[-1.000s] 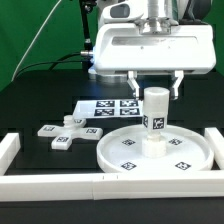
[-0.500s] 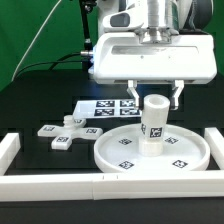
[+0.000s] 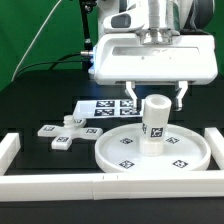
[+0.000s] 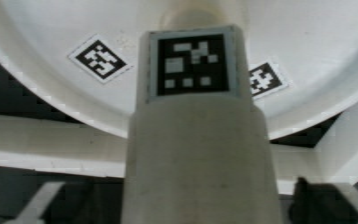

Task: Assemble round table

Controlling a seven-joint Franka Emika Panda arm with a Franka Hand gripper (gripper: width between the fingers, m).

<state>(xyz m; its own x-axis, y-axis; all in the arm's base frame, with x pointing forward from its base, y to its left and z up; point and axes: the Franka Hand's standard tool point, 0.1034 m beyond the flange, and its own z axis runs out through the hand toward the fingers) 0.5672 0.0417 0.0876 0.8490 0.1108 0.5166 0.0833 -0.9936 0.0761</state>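
Observation:
The white cylinder leg (image 3: 154, 126) stands upright on the middle of the large round disc top (image 3: 115, 152), its tag facing the camera. My gripper (image 3: 156, 98) hangs right over the leg's upper end and is open, with one finger on each side and a gap to the leg. In the wrist view the leg (image 4: 197, 140) fills the centre with the disc top (image 4: 60, 40) behind it, and my gripper (image 4: 194, 205) straddles it, its dark fingers (image 4: 48, 200) standing clear of it. The cross-shaped base (image 3: 64, 132) lies on the table toward the exterior view's left.
The marker board (image 3: 104, 107) lies flat behind the disc top. White border rails run along the front (image 3: 100, 186), at the exterior view's left (image 3: 8, 150) and at its right (image 3: 216, 140). The arm's white body hangs above the leg.
The fingers have stayed just as far apart around the leg. The leg sits slightly lower on the disc top than a second ago.

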